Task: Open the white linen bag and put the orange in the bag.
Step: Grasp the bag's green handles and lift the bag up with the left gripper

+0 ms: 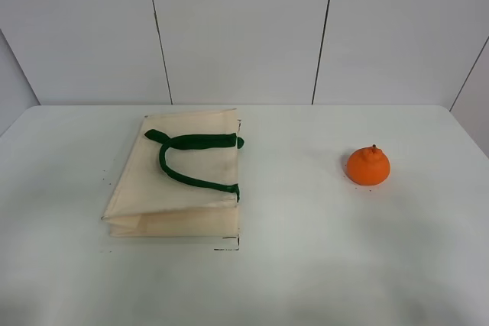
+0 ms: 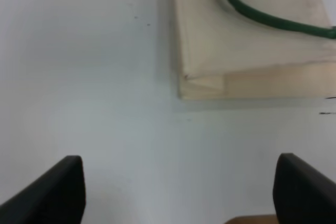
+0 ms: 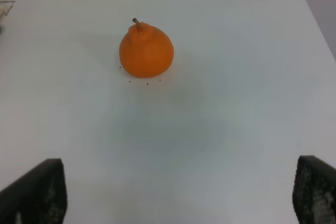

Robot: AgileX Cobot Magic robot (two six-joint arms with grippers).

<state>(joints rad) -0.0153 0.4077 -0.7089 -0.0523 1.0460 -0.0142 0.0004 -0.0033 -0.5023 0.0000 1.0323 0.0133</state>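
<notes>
From the high camera, the white linen bag [image 1: 179, 188] lay flat and closed on the left part of the table [image 1: 306, 280]. Its green handle [image 1: 191, 162] was looped across the upper panel and ended at the edge that faced the orange [image 1: 368, 166]. The orange sat upright, stem up, well apart from the bag on the right. Neither arm showed in this view, so opening the bag looked like the step in hand and not yet begun. In the left wrist view, the left gripper [image 2: 181, 192] had its fingers spread wide with nothing between them. It was short of the bag's folded near corner [image 2: 202, 83], and the handle curved over the cloth beyond. To open the bag well, this gripper would probably need to take only the top layer, either the handle loop or the upper lip by the strap ends. Pinching both panels would lift the bag shut, and limp cloth may sag back if raised only a little. In the right wrist view, the right gripper [image 3: 176, 192] was likewise spread apart and empty, and the fruit [image 3: 146, 51] stood ahead of it with clear table all round. Being round, the orange could roll if nudged, so a centred approach and a grip across its widest part seemed wise, once the mouth was held open.
</notes>
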